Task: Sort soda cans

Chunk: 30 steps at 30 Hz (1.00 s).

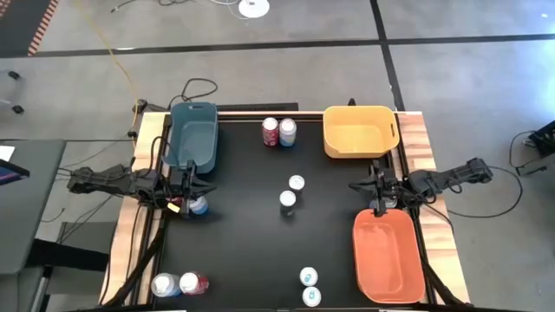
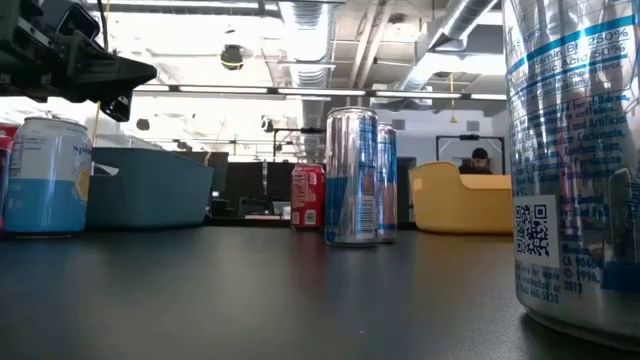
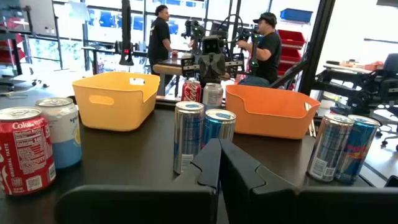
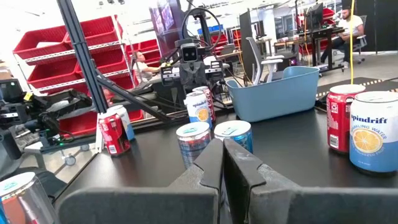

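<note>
Soda cans stand upright on the black table in pairs: a red and a pale one (image 1: 278, 132) at the far edge, two slim silver-blue ones (image 1: 292, 191) in the middle, two (image 1: 310, 287) at the near edge, and a silver and a red one (image 1: 179, 284) at the near left corner. One pale blue can (image 1: 199, 205) stands by my left gripper (image 1: 186, 198). That gripper is shut (image 3: 219, 163) and hangs just above this can (image 2: 45, 175) without touching it. My right gripper (image 1: 379, 201) waits shut (image 4: 222, 163) between the yellow and orange bins.
A blue bin (image 1: 192, 134) sits at the far left, a yellow bin (image 1: 360, 130) at the far right and an orange bin (image 1: 388, 256) at the near right. Bare table lies between the can pairs. People stand in the room beyond the table.
</note>
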{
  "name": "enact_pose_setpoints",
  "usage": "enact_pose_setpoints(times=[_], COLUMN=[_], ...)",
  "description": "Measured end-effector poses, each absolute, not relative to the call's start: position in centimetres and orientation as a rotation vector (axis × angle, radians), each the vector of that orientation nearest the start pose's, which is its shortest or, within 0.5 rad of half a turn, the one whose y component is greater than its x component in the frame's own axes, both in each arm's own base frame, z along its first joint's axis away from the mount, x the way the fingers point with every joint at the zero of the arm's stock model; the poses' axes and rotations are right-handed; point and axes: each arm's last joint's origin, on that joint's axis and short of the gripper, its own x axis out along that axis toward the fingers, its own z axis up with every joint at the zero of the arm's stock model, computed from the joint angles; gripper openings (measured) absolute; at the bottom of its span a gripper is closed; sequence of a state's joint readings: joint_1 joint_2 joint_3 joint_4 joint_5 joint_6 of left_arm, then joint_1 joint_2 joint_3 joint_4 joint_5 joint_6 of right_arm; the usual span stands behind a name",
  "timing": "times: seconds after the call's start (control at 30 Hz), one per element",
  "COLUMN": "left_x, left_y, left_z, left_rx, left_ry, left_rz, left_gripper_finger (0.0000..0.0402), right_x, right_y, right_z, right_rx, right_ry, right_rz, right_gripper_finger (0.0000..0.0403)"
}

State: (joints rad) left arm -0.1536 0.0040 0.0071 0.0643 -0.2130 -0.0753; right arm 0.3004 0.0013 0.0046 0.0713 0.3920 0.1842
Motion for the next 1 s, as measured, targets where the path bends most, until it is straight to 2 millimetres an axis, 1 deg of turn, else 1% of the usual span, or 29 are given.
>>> enact_pose_setpoints(times=[0.53, 0.67, 0.73, 0.87, 1.0], left_x=[9.6, 9.6, 9.6, 9.6, 9.6], left_y=[-0.9, -0.9, -0.9, -0.9, -0.9], left_z=[17.2, 17.2, 17.2, 17.2, 17.2], left_rx=[-0.087, -0.088, -0.087, -0.088, -0.088], left_ry=[-0.068, -0.068, -0.068, -0.068, -0.068], left_rz=[0.057, 0.057, 0.056, 0.057, 0.057], left_gripper_finger=[0.0002, 0.0002, 0.0002, 0.0002, 0.0002], right_x=[9.4, 9.4, 9.3, 9.1, 8.7], right_y=[1.8, 1.7, 1.6, 1.6, 1.4], right_z=[17.2, 17.3, 17.9, 19.2, 20.2], right_rx=[0.209, 0.142, 0.186, 0.376, 0.422], right_ry=[-0.078, -0.092, -0.152, -0.288, -0.398], right_rz=[-0.085, -0.092, -0.091, -0.065, -0.050], right_gripper_finger=[0.0033, 0.0033, 0.0033, 0.0033, 0.0033])
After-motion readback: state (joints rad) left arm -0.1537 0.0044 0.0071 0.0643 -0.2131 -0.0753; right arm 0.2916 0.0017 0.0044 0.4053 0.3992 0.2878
